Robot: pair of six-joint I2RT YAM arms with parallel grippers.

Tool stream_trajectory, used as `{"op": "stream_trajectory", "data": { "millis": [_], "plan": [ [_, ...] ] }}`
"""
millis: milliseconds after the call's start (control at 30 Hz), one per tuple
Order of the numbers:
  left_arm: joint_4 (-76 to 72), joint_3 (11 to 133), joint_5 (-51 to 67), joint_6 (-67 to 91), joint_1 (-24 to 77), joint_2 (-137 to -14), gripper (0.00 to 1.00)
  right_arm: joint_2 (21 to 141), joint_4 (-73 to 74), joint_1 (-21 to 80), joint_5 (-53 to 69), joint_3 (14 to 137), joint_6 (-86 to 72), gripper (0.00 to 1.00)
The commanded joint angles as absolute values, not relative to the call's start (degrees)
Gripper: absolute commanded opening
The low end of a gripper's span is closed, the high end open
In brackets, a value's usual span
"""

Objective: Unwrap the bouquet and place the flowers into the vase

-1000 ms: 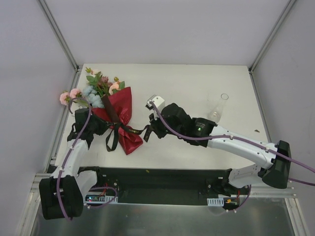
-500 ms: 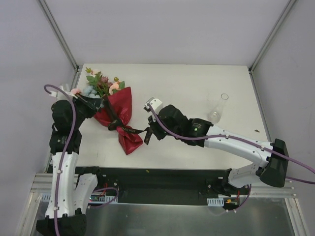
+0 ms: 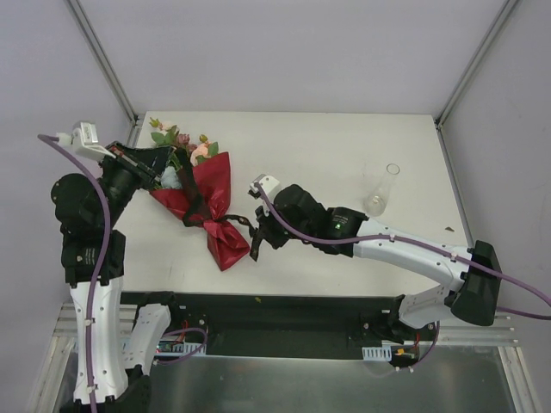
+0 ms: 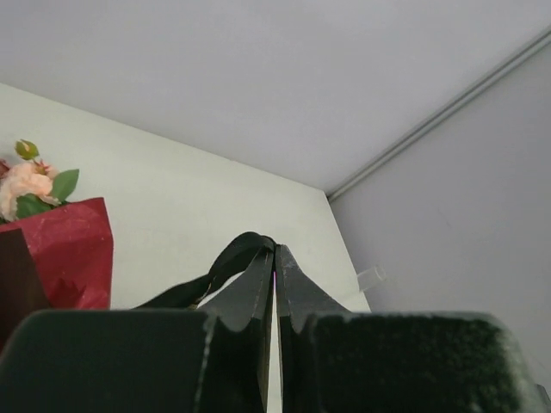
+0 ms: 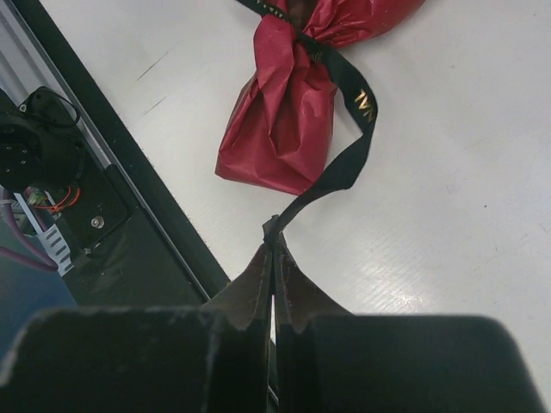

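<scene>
The bouquet (image 3: 213,185), in dark red crinkled paper, lies at the left of the table with its twisted tail (image 5: 284,112) toward the near edge. The flowers (image 3: 178,143) stick out of its far end, and a peach bloom (image 4: 26,182) shows in the left wrist view. A black ribbon (image 3: 196,202) with gold lettering is round the wrap. My left gripper (image 3: 170,165) is raised over the blooms, shut on one ribbon end (image 4: 232,254). My right gripper (image 3: 256,243) is low beside the tail, shut on the other end (image 5: 349,155). The clear vase (image 3: 380,191) stands upright at the right.
The white table (image 3: 327,146) ends in a black rail (image 5: 103,198) with cables just in front of my right gripper. Grey walls and metal corner posts (image 3: 103,60) close in the sides and back. The left arm's purple cable (image 3: 99,224) loops beside the table's left edge.
My left arm has risen and swung up and to the left, drawing its ribbon end upward. The right gripper has eased slightly toward the near edge, keeping its end.
</scene>
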State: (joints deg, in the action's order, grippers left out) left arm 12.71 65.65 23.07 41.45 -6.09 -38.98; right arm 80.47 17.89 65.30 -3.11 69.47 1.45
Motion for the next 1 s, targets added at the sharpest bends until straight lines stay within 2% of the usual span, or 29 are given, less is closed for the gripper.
{"op": "stream_trajectory", "data": {
  "millis": [0,133,267,333,400,500,767,800,833,867,900,967],
  "plan": [
    [10.9,68.6,32.0,43.5,-6.2,-43.6,0.0,78.8,16.8,65.7,-3.3,69.2,0.2,0.01],
    [10.1,69.8,32.2,42.8,-6.3,-43.9,0.0,75.9,16.9,65.7,-6.0,67.4,-1.0,0.01],
    [9.4,71.9,34.1,44.4,-6.2,-46.7,0.0,73.7,17.0,65.7,-3.6,67.1,-0.4,0.01],
    [9.6,72.1,33.6,43.9,-6.2,-46.1,0.0,72.6,18.3,65.7,-9.4,67.0,-0.4,0.01],
    [14.1,70.3,25.4,42.4,-6.2,-42.0,0.0,71.6,18.8,65.3,-14.7,67.7,3.3,0.01],
    [20.8,67.4,10.1,40.0,-6.2,-36.0,0.0,72.8,20.5,62.5,-16.7,71.2,6.7,0.01],
    [37.3,58.4,-19.0,31.5,-6.2,-31.0,0.0,81.7,21.9,48.7,-11.5,79.4,9.8,0.01],
    [38.4,57.2,-21.2,31.6,-6.2,-30.7,0.0,83.0,21.9,47.4,-11.9,80.2,10.2,0.05],
    [38.8,56.3,-24.3,31.7,-6.2,-30.2,0.09,84.4,23.5,47.2,-13.2,82.7,10.7,0.11],
    [39.3,54.8,-24.6,31.6,-6.2,-29.7,0.46,87.6,24.8,47.3,-14.5,84.6,11.1,0.17],
    [39.4,54.1,-24.3,31.6,-6.2,-29.4,0.6,89.2,26.0,47.6,-15.3,86.3,11.1,0.38],
    [39.2,53.2,-21.1,31.6,-6.2,-29.8,0.8,93.2,28.5,48.3,-14.2,90.7,9.4,0.53]
  ]
}}
